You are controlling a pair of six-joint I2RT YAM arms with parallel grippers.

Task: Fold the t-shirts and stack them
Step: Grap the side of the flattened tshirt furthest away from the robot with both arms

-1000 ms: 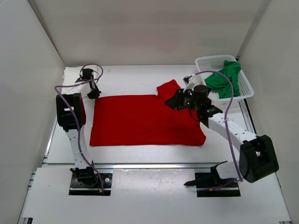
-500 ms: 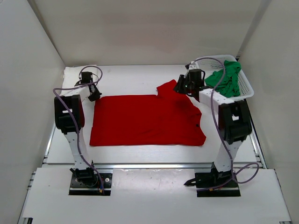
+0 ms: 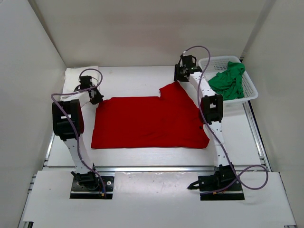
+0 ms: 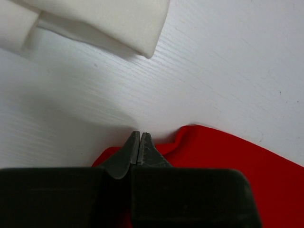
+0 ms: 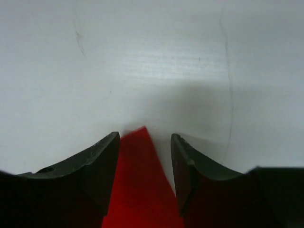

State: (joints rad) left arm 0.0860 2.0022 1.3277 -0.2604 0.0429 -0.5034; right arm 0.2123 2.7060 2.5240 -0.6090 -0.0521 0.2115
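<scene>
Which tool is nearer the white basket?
Right. The right tool is just left of the basket, over the red shirt's far right corner; the left tool is at its far left corner, well away.

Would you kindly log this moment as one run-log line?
left gripper: shut at red t-shirt corner | right gripper: open, straddling its sleeve tip | green t-shirt: in basket

Robot lab enclosure, plain white walls (image 3: 142, 28), white table (image 3: 128, 78), aluminium rail frame (image 3: 142, 167)
</scene>
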